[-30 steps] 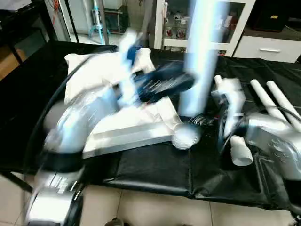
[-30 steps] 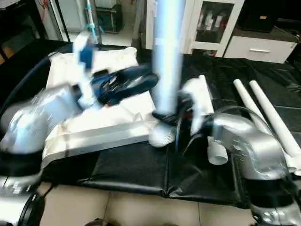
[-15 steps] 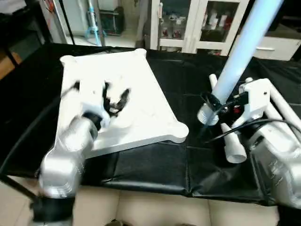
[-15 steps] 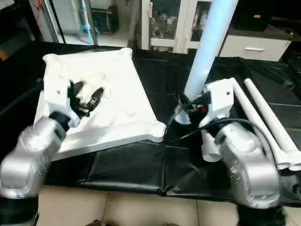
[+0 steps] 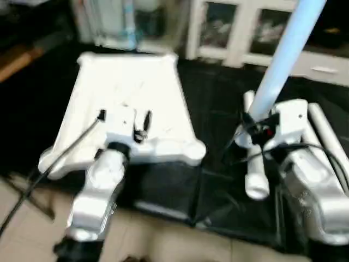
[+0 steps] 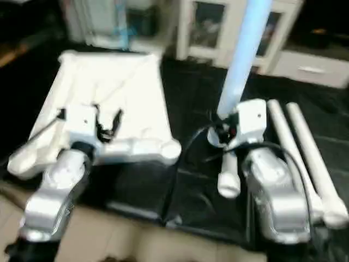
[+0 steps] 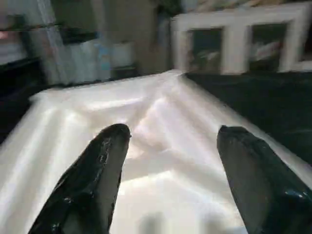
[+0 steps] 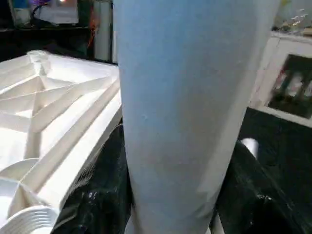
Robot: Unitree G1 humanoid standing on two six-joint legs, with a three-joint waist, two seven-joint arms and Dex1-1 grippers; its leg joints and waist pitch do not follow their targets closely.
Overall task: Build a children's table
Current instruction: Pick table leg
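Since a second ago, our left arm has swung off the middle of the tabletop (image 5: pixel 131 103) and drawn back to its near edge, and the leg (image 5: pixel 281 65) in our right pincer (image 5: pixel 252 126) has shifted from over the near right corner socket (image 5: pixel 192 150) out to the right, above the black table (image 5: pixel 218 109).

Our left pincer (image 7: pixel 168 161) now hovers low over the ribbed underside with its fingers (image 7: pixel 92 185) spread wide and nothing between them. We judge it is placed there to steady the top while the leg goes in. The right pincer is clamped around the leg close to its lower end, a sensible hold because it keeps the end that must enter the socket under tight control.

The tabletop lies upside down on the left half of the table, ribs and round corner sockets facing up. Its long axis runs away from us, the far end angled slightly to the right. The held leg stands nearly upright, its long axis rising and leaning a little to the right, with the lower end pointing down at the cloth just right of the near right socket. Three spare legs (image 6: pixel 305 158) lie flat on the right, pointing roughly away from us, one (image 5: pixel 255 169) just below the held leg.
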